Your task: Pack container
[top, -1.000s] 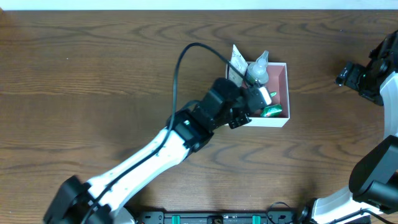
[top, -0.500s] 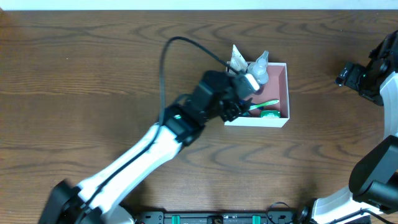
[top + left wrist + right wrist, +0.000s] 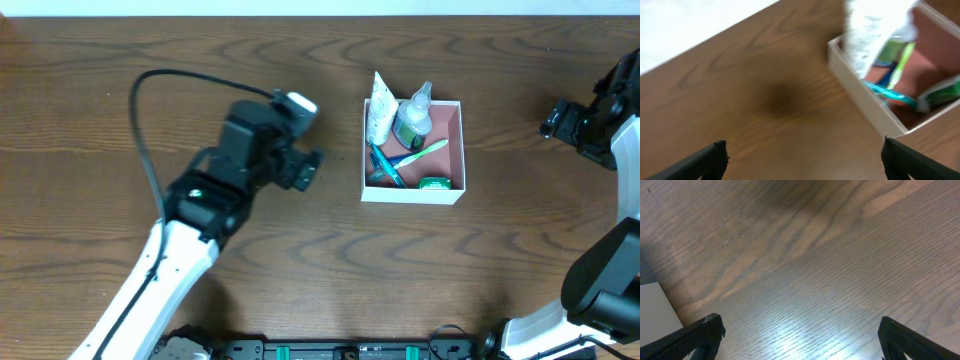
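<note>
Right of centre on the wooden table (image 3: 100,60), toward the far edge: the container (image 3: 452,142), square and shallow, with white walls and a pink-brown inside. Holds a white tube (image 3: 380,112) that leans in the far-left corner and pokes over the rim. Beside that, a clear bottle (image 3: 412,118) with green contents. Across the middle, a green toothbrush (image 3: 428,153) lying slantwise. Along the left wall, a blue toothbrush (image 3: 384,165). In the near-right corner, a small green item (image 3: 434,183), too small to identify.

Left of the container and apart from it, with bare wood between: the left gripper (image 3: 308,167), above the table. Jaws spread wide in the left wrist view, with one dark fingertip (image 3: 710,157) at each lower corner. Grips nothing; only wood grain between. Container blurred at the upper right of that view, one corner toward the camera.

At the far right edge of the table: the right arm (image 3: 585,125), well apart from the container. Right gripper (image 3: 800,340) likewise fully open and empty, over bare wood. At the left of its view, a pale flat edge (image 3: 655,312), too little showing to name.
</note>
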You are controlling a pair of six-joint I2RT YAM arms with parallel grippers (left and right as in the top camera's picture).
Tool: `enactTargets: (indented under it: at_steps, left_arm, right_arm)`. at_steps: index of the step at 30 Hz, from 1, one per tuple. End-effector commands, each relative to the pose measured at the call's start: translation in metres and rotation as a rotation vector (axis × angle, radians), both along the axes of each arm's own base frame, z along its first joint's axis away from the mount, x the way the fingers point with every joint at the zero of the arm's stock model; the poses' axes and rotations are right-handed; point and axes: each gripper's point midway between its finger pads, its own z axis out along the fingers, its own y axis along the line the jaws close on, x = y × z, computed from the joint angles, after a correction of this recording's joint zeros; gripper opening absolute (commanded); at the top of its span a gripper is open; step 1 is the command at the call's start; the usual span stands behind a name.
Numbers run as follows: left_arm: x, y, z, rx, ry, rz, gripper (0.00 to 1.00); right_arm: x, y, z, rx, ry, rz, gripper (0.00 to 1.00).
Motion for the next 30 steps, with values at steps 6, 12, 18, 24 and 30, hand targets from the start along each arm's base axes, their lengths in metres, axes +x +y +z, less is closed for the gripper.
enactTargets:
  at_steps: [6, 12, 18, 24, 30]
  left_arm:
    - [-0.017, 0.062, 0.030, -0.076, -0.012, 0.224, 0.98]
    - [-0.038, 0.069, 0.013, -0.035, 0.082, 0.229, 0.98]
    - [-0.047, 0.072, 0.000, -0.007, 0.145, 0.231, 0.98]
    - [-0.052, 0.073, -0.004, 0.004, 0.171, 0.232, 0.98]
    - [-0.062, 0.073, -0.011, 0.013, 0.219, 0.222, 0.98]
  right_arm:
    - [-0.001, -0.002, -0.003, 0.002, 0.007, -0.015, 0.99]
    - [-0.001, -0.002, -0.003, 0.002, 0.008, -0.015, 0.99]
    - [-0.001, -0.002, -0.003, 0.002, 0.008, -0.015, 0.99]
    - [-0.001, -0.002, -0.003, 0.002, 0.008, -0.015, 0.99]
    - [-0.001, -0.002, -0.003, 0.002, 0.008, -0.015, 0.99]
